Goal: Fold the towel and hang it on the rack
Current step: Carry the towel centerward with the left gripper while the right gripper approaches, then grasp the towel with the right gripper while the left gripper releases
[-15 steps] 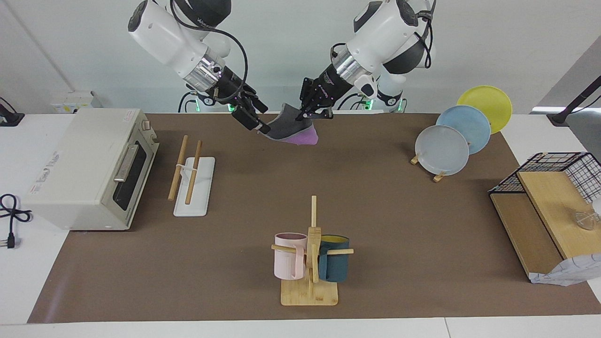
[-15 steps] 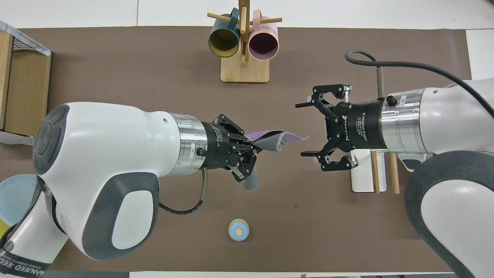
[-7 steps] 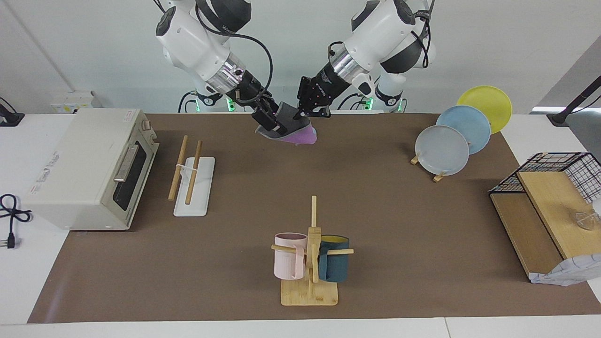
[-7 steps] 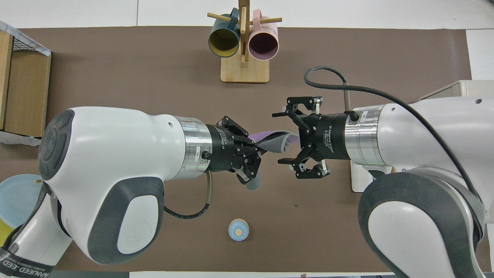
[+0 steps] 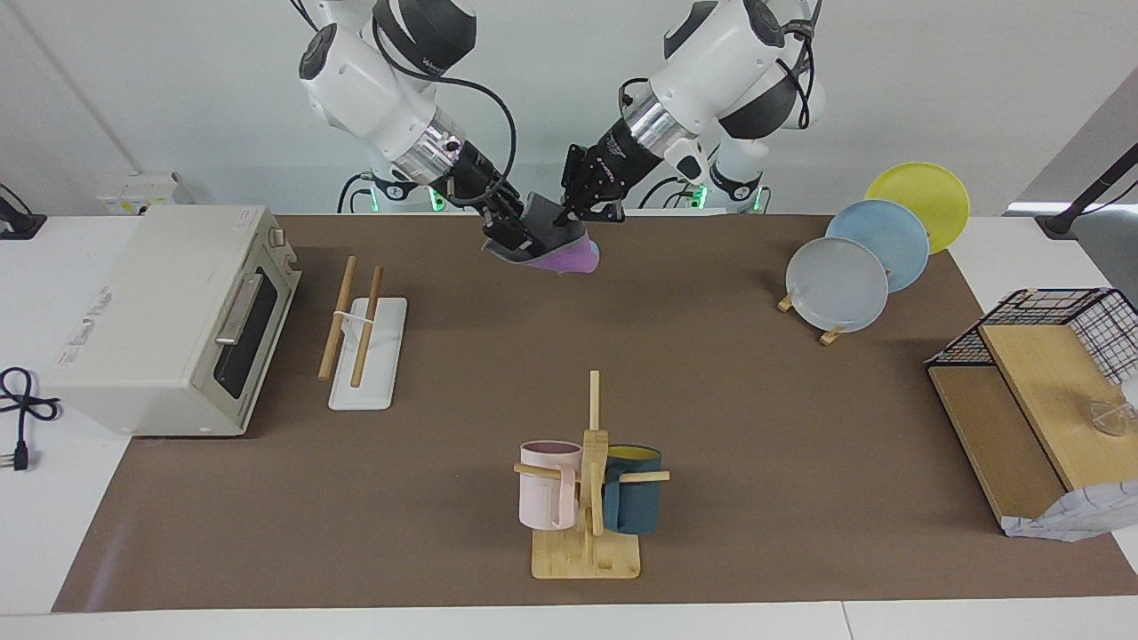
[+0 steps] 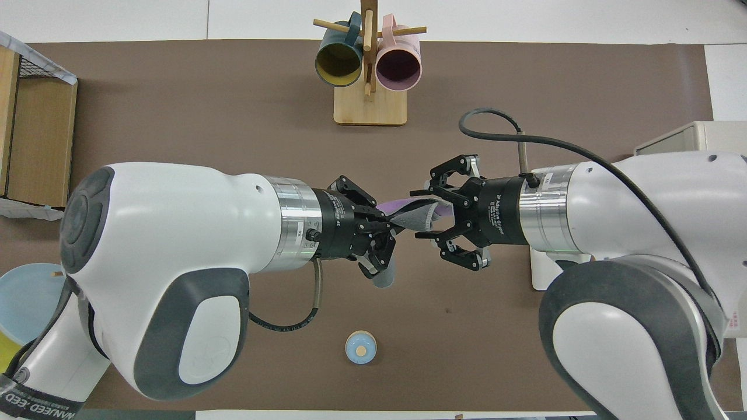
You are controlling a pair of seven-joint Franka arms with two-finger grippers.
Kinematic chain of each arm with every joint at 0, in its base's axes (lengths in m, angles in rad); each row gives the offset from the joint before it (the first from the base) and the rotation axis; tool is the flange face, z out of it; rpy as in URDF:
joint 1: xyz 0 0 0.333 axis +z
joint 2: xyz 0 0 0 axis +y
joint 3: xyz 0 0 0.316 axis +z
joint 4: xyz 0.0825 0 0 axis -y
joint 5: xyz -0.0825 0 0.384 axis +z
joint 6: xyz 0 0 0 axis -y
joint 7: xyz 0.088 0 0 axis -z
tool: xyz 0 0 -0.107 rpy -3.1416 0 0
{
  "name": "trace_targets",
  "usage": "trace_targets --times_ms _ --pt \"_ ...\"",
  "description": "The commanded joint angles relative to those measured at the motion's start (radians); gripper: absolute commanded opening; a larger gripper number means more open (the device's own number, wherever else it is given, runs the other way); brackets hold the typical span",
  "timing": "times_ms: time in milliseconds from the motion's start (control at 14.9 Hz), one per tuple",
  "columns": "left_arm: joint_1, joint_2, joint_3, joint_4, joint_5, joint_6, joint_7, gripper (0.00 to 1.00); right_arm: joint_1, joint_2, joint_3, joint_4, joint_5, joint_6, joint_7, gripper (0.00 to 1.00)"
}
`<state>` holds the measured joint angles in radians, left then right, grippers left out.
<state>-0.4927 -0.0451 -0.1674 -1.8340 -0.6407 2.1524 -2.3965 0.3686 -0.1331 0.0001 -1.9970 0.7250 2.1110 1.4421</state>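
The towel [image 5: 562,255], purple on one face and dark grey on the other, hangs in the air between my two grippers, over the middle of the table. It also shows in the overhead view [image 6: 415,214]. My left gripper [image 5: 569,213] [image 6: 390,224] is shut on one end of it. My right gripper [image 5: 520,238] [image 6: 415,214] is open, with its fingers either side of the towel's free end. The rack [image 5: 360,329], two wooden rods over a white base, stands bare toward the right arm's end; the overhead view shows only a strip of its base [image 6: 540,274].
A toaster oven [image 5: 169,311] stands beside the rack. A mug tree [image 5: 587,480] with two mugs is farthest from the robots. A plate stand with plates [image 5: 853,267] and a wire-and-wood shelf [image 5: 1040,391] are toward the left arm's end. A small blue round thing [image 6: 360,347] lies near the robots.
My right gripper has moved a short way to the towel's free end, and its fingers have narrowed around it. My left gripper has held the towel almost still.
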Motion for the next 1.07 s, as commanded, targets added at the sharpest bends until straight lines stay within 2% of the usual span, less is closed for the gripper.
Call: trace_targets --times_ms 0,201,268,335,401,669,803,870,1004 --pt "-0.018 -0.042 0.012 -0.050 -0.014 0.026 -0.010 0.00 -0.011 -0.026 0.000 -0.029 0.016 0.001 -0.035 0.00" --pt "-0.033 -0.048 0.012 -0.060 -0.014 0.029 -0.006 0.00 -0.011 -0.026 0.000 -0.029 0.016 0.003 -0.035 0.00" --pt "-0.033 -0.048 0.014 -0.062 -0.014 0.027 -0.004 0.09 -0.011 -0.026 0.000 -0.029 0.016 0.003 -0.037 0.00" --pt "-0.035 -0.048 0.014 -0.062 -0.010 0.023 0.012 0.60 -0.011 -0.026 0.000 -0.029 0.016 0.003 -0.038 0.00" --pt "-0.041 -0.052 0.012 -0.062 -0.010 0.023 0.026 1.00 -0.011 -0.026 0.000 -0.029 0.016 0.003 -0.043 0.00" --pt "-0.034 -0.064 0.015 -0.093 -0.004 0.017 0.103 1.00 -0.011 -0.026 0.000 -0.029 0.016 0.001 -0.052 0.00" --pt "-0.017 -0.079 0.017 -0.125 -0.002 0.012 0.190 1.00 -0.001 -0.031 0.000 -0.032 0.001 -0.026 -0.135 0.00" --pt "0.000 -0.091 0.017 -0.145 -0.002 0.010 0.239 1.00 0.000 -0.039 0.000 -0.040 -0.045 -0.057 -0.162 0.00" --pt "0.034 -0.104 0.017 -0.172 -0.002 -0.006 0.318 1.00 -0.002 -0.054 0.000 -0.058 -0.235 -0.152 -0.306 0.00"
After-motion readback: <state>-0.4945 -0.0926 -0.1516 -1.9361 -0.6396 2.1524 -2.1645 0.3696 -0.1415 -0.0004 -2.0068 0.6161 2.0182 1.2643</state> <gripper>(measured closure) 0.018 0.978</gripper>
